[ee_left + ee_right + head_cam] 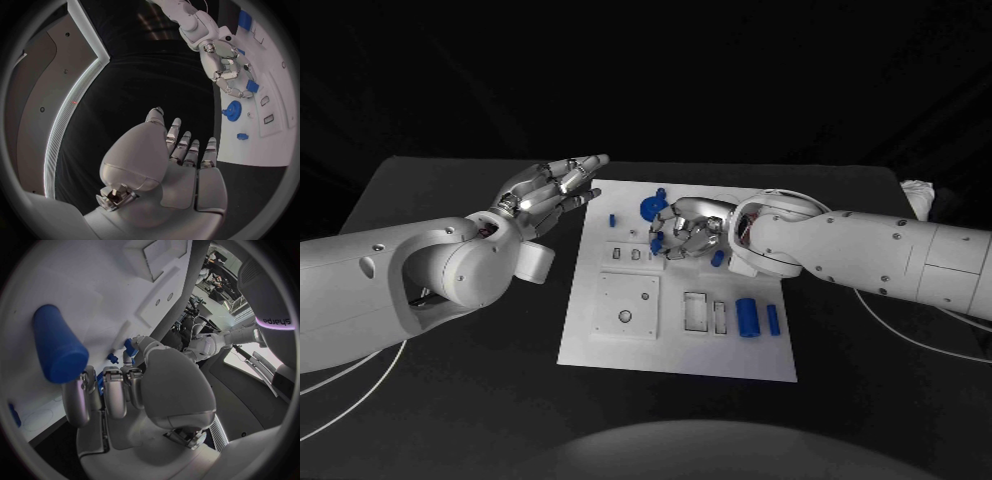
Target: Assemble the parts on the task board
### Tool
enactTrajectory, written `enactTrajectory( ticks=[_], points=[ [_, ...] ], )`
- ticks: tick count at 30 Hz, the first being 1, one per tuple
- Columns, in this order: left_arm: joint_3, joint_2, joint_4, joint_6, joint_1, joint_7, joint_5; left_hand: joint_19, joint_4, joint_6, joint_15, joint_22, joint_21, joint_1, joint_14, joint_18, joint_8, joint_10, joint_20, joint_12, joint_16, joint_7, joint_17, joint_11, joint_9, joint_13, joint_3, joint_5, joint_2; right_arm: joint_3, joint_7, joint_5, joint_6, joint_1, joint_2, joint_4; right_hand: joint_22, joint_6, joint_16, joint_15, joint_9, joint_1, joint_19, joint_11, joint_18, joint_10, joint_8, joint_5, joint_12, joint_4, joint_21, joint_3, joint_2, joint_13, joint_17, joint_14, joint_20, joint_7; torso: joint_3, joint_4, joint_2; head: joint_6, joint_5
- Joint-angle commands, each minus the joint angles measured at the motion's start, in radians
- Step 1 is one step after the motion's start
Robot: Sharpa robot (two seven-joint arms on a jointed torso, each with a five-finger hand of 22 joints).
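The white task board (678, 335) lies in the middle of the black table. My right hand (687, 228) hangs over the board's far middle with its fingers curled down, and a small blue part (252, 86) sits pinched at its fingertips. A blue gear (653, 207) stands just beyond that hand. Beside its wrist lies a short blue cylinder (56, 342). Two more blue cylinders (747, 317) lie side by side on the board's near right. My left hand (557, 195) floats off the board's far left corner, fingers (187, 145) stretched out and apart, holding nothing.
A small blue peg (612, 218) stands near the board's far left edge, close to my left hand. Several rectangular recesses (695, 311) and a raised square plate (627, 303) occupy the board's near half. Black table surrounds the board.
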Motion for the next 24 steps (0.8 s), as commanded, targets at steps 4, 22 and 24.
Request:
enactTrajectory(
  ticks=[4,22,24],
  points=[
    [0.001,0.002,0.001,0.021,-0.001,0.008,-0.006,-0.003,0.0,0.001,0.008,0.001,0.004,0.009,0.002,0.009,0.003,0.005,0.006,0.003,0.005,0.005,0.001,0.001,0.001,0.001,0.006,0.006,0.003,0.0,0.009,-0.016,0.016,-0.002,-0.001,0.001,0.236,-0.014,0.003,0.005,-0.005,-0.005,0.034,0.002,0.014,0.102,-0.012,-0.015,0.004,-0.009,-0.004,0.0,-0.008,0.263,0.263,0.104,0.004,-0.002,0.0,-0.0001,0.0,-0.002,0.002],
    [0.001,0.002,-0.001,0.022,-0.002,0.006,-0.006,-0.003,0.0,0.001,0.008,0.001,0.004,0.009,0.002,0.009,0.003,0.005,0.006,0.003,0.005,0.005,0.001,0.001,0.001,0.001,0.006,0.006,0.003,0.0,0.024,-0.03,-0.002,-0.002,-0.001,0.003,0.235,0.037,0.003,0.0,0.015,0.001,0.03,-0.004,0.015,0.102,0.025,-0.038,0.004,-0.04,-0.008,0.0,0.007,0.263,0.263,0.104,0.0,-0.011,0.0005,-0.0002,0.0,-0.006,0.002],
    [0.001,0.002,-0.001,0.022,-0.002,0.006,-0.006,-0.003,0.0,0.001,0.008,0.001,0.004,0.009,0.002,0.009,0.003,0.005,0.006,0.003,0.005,0.005,0.001,0.001,0.001,0.001,0.006,0.006,0.003,0.0,0.026,-0.032,-0.005,-0.002,-0.001,0.004,0.235,0.038,0.003,0.0,0.017,0.002,0.03,-0.005,0.015,0.102,0.027,-0.038,0.004,-0.041,-0.008,0.0,0.007,0.263,0.263,0.104,-0.001,-0.012,0.0004,-0.0004,0.0,-0.006,0.002]
  ],
)
